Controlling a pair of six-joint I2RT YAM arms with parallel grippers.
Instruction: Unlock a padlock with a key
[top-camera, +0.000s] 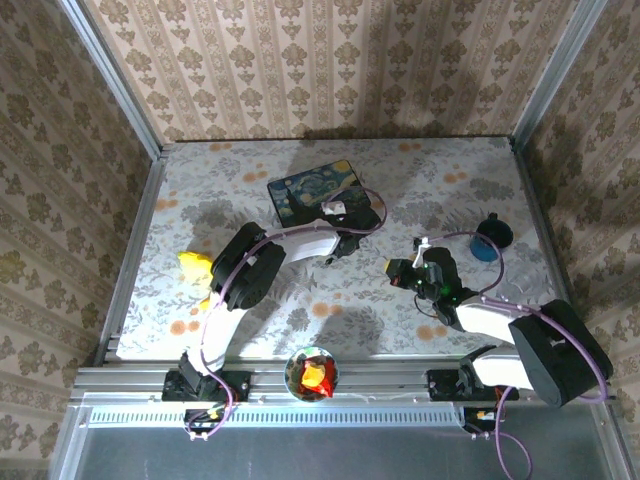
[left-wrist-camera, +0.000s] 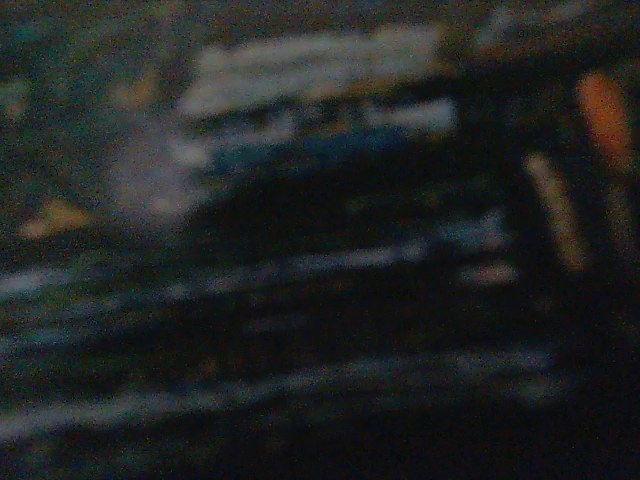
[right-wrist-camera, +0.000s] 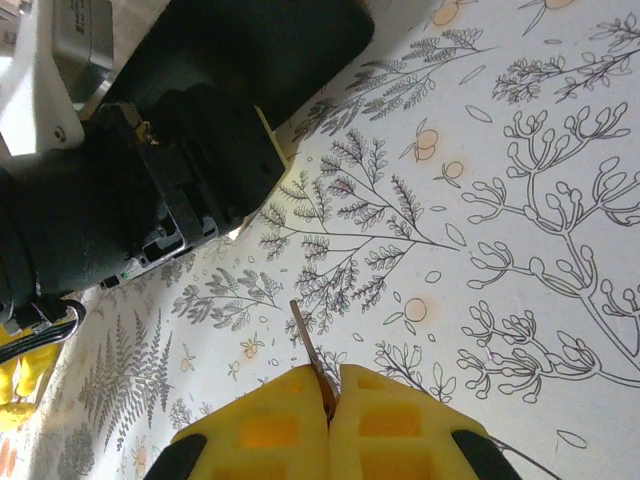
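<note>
The right hand (right-wrist-camera: 330, 385) is closest to its wrist lens. Its two yellow fingers (right-wrist-camera: 255, 425) are pressed together on the key (right-wrist-camera: 308, 345), whose thin metal blade sticks out from between their tips and points ahead over the flower-printed table (right-wrist-camera: 520, 200). Ahead of this hand and to its left, the black-and-white body of the left arm (right-wrist-camera: 190, 170) stands over the table.

From above, the left hand (top-camera: 345, 243) is across a bare strip of table from the right hand. It is at the near edge of the dark blue starry-night box (top-camera: 305, 190), which lies just beyond it. The left wrist view is dark and smeared, so whether this hand's fingers are wide or narrow cannot be told. Where the padlock lies cannot be told either; it may be hidden under the left hand by the box's edge.

To the right of the right hand and a little beyond it stands a small dark blue cup (top-camera: 492, 240), apart from the hand.
</note>
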